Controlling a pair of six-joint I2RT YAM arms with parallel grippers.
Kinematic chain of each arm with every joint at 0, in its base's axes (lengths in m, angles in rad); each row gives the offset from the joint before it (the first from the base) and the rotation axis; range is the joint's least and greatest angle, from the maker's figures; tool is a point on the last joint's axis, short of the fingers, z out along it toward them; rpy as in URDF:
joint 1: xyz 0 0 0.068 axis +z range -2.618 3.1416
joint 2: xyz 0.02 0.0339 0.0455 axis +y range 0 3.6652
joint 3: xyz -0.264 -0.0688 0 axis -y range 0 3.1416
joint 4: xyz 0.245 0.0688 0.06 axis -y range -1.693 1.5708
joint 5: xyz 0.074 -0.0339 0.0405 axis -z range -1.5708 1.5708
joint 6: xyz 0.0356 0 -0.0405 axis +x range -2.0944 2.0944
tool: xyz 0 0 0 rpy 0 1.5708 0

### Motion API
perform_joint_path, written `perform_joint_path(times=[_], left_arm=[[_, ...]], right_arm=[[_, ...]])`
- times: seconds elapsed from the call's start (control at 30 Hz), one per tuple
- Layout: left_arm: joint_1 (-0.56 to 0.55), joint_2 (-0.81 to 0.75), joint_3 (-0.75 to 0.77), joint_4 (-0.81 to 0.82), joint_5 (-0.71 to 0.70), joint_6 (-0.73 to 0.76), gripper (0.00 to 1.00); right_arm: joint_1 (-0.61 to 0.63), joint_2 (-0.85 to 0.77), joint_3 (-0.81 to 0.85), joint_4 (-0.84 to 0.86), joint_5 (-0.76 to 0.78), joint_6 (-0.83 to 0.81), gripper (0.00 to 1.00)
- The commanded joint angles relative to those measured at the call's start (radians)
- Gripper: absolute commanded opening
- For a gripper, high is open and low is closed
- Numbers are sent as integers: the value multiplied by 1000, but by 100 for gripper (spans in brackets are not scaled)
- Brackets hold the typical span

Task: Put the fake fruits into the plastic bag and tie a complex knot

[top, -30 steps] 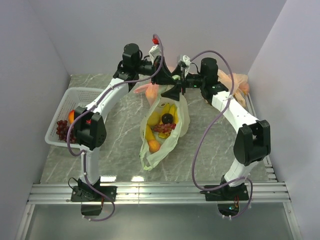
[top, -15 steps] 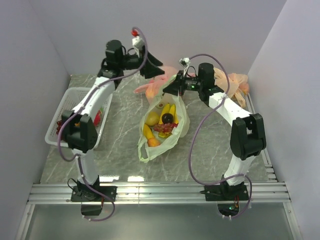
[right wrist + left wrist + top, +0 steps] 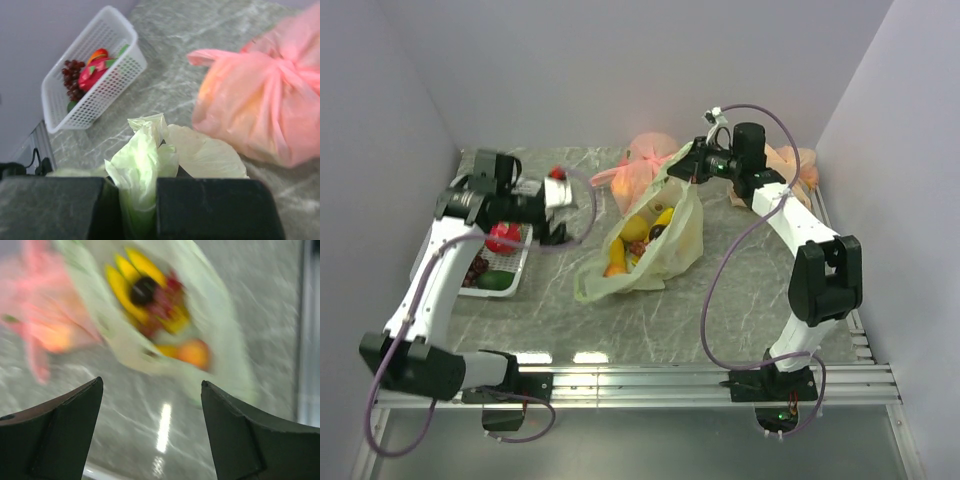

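Clenching the plastic bag [image 3: 672, 250] by its bunched top at upper centre in the right gripper [image 3: 138, 200], left gripper [image 3: 150, 425] released and empty, and best lifting slowly lest the fake fruits [image 3: 638, 232] spill.

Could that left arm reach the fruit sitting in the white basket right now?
Probably yes. The left gripper is open and empty, close beside the white basket. The basket has no lid, and the red fruit and grapes lie uncovered in it. Nothing appears to stand between them.
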Motion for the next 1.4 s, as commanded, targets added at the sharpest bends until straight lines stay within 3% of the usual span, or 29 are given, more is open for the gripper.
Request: perform_joint_path(times=[0.0, 0.1, 0.2, 0.27, 0.4, 0.73, 0.93, 1.03, 1.13, 1.17, 1.27, 1.37], left_arm=[[-10, -111, -142, -272, -88, 375, 85], [-31, -95, -198, -318, -112, 345, 85], [-30, -17, -245, -278, -132, 126, 90], [-5, -3, -264, -243, -126, 58, 99], [24, -13, -317, -137, -169, -94, 99], [22, 51, -423, -174, -79, -26, 95], [22, 94, -456, 24, -118, -144, 85], [24, 117, -456, 96, -120, -163, 72], [31, 129, -399, 37, -69, -123, 25], [35, 132, -372, -9, -49, -88, 1], [65, 137, -139, -202, 21, 18, 0], [129, 140, 71, -289, 125, -20, 0]], right_arm=[[-10, -21, 48, -112, 119, 14, 0], [-10, -33, 36, -152, 198, 21, 0], [-11, -66, 2, -178, 251, 21, 0], [-14, -91, -26, -175, 265, 16, 0], [-14, -151, -85, -181, 262, 8, 0], [-13, -189, -133, -177, 254, -1, 0], [-13, -205, -148, -175, 248, -6, 0], [-13, -209, -153, -183, 243, -16, 0], [-13, -215, -142, -200, 245, -32, 0], [-11, -221, -133, -215, 248, -48, 0], [-25, -237, -98, -264, 263, -73, 0], [-40, -286, -47, -322, 257, -79, 0]])
